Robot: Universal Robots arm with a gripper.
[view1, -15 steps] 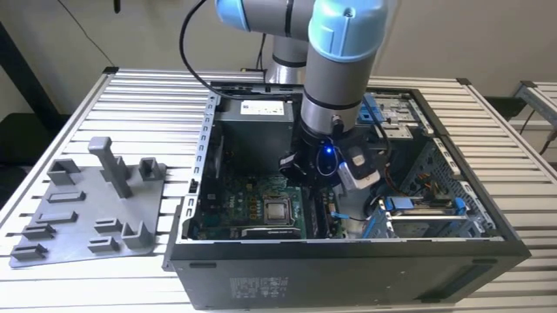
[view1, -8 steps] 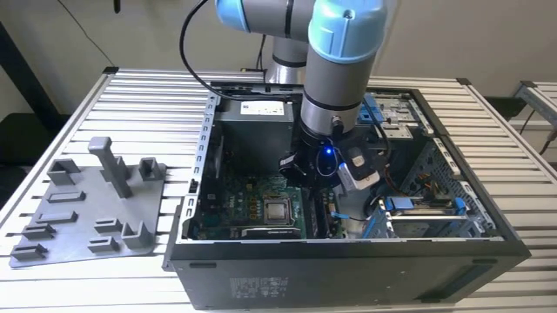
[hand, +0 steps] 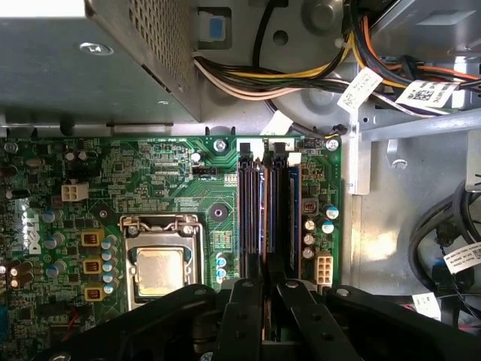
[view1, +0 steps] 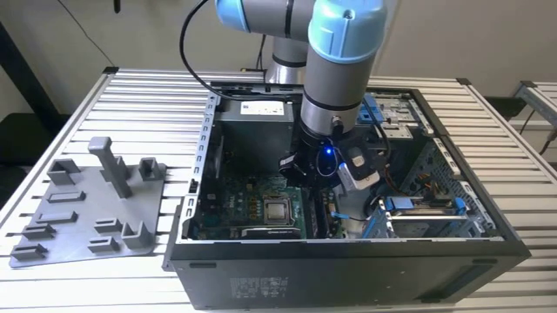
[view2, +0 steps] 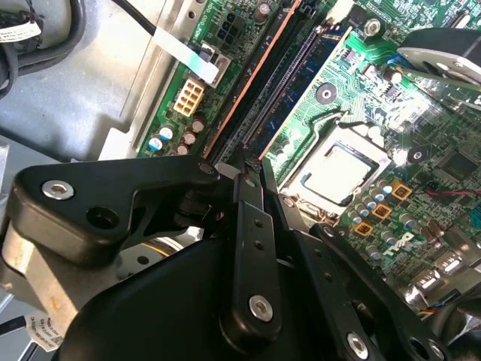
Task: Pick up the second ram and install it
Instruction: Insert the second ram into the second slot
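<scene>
My gripper [view1: 315,177] is down inside the open computer case, over the memory slots [hand: 252,218] of the green motherboard [hand: 150,188]. In both wrist views its black fingers [hand: 240,308] stand close together on a thin dark stick held edge-on, the second ram [hand: 268,256]. This ram runs along a slot, level with the slot tops; how deep it sits is hidden. Another dark stick [hand: 293,218] stands in the neighbouring slot. In the second wrist view, the gripper [view2: 246,162] meets the slot row end-on.
The processor socket [hand: 159,263] lies beside the slots. A power supply box [hand: 90,60] and bundled cables [hand: 301,75] sit beyond the board. A drive cage [view1: 426,208] fills the case at the exterior view's right. A grey fixture plate [view1: 87,215] with upright posts lies outside the case.
</scene>
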